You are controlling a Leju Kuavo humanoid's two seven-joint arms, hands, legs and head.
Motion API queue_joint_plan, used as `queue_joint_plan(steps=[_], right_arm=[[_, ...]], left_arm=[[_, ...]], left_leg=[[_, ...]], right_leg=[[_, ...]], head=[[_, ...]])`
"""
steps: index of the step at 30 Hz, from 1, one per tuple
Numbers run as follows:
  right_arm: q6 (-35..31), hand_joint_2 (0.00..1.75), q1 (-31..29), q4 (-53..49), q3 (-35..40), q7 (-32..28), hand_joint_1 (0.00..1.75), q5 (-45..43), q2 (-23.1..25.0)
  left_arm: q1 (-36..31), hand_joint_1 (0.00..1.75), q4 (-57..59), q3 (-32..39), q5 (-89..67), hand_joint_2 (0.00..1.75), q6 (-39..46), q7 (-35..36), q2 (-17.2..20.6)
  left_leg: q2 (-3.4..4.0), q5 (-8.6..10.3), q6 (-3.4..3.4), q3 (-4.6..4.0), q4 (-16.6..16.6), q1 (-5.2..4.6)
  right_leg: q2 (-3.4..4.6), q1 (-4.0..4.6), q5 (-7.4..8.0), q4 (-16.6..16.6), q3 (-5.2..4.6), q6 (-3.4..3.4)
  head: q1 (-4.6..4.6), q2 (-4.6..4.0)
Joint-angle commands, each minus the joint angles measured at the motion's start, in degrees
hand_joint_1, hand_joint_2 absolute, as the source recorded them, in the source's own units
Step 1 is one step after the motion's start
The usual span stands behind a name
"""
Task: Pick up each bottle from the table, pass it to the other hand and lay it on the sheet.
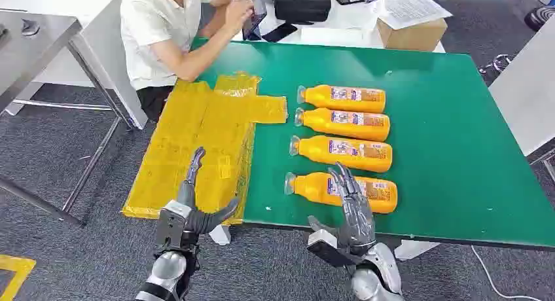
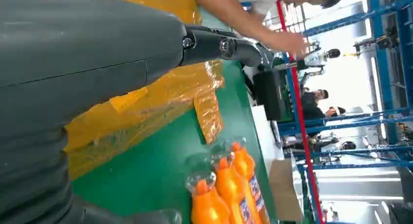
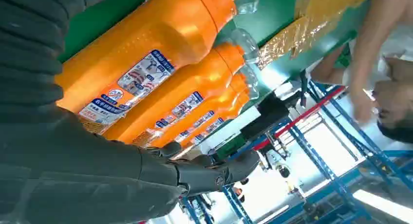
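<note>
Four bottles lie in a row on the green tabletop (image 1: 458, 150) beside the yellow sheet (image 1: 196, 144). Right hand (image 1: 353, 212) hovers over the nearest bottle (image 1: 340, 191), fingers spread, holding nothing. Left hand (image 1: 193, 206) waits open over the sheet. First pickup looks next: lower, wrap its body.

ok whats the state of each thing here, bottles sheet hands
bottles: four, lying on their sides in a row on the green table, none on the sheet
sheet: crinkled, flat on the table, overhanging its edge, bare
left robot hand: open, over the sheet
right robot hand: open, over the nearest bottle, not gripping
</note>
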Motion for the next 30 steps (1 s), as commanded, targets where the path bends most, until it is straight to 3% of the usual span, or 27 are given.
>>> queue_joint_plan(steps=[1, 24, 27, 30], right_arm=[[-2.38, 1.75, 2.19, -1.02, 1.03, -0.74, 0.0, -0.32, 0.67], [-3.98, 1.75, 3.6, -0.97, 0.1, -0.24, 0.0, -0.03, 1.07], [-4.47, 1.75, 4.87, -2.97, -1.94, 0.41, 0.0, -1.29, 0.43], [-3.5, 1.75, 3.41, -0.96, -3.49, 4.29, 0.0, 2.92, -1.74]], left_arm=[[2.18, 0.0, -3.89, 1.38, -1.68, 1.75, 0.22, 1.13, 2.1], [3.62, 0.0, -5.88, 1.71, -4.33, 1.75, 1.05, 2.18, 2.58], [2.42, 0.0, -3.11, 0.41, -5.48, 1.75, 0.08, 3.13, 1.98], [1.44, 0.0, -0.66, -0.83, -5.66, 1.75, -0.15, 3.35, 1.13]], left_leg=[[0.04, -0.07, -0.07, 0.14, -0.05, 0.03], [0.08, -0.17, -0.13, 0.32, -0.04, 0.08], [0.02, -0.1, -0.1, 0.2, -0.05, 0.05], [-0.14, -0.08, -0.1, 0.22, -0.05, 0.04]], right_leg=[[0.05, 0.02, -0.06, -0.04, 0.12, -0.07], [0.11, 0.07, -0.13, -0.05, 0.29, -0.15], [0.05, 0.05, -0.08, -0.07, 0.19, -0.11], [-0.11, 0.03, -0.11, -0.07, 0.25, -0.11]], head=[[-0.02, 0.0], [0.0, 0.0], [0.0, 0.0], [-0.02, 0.0]])
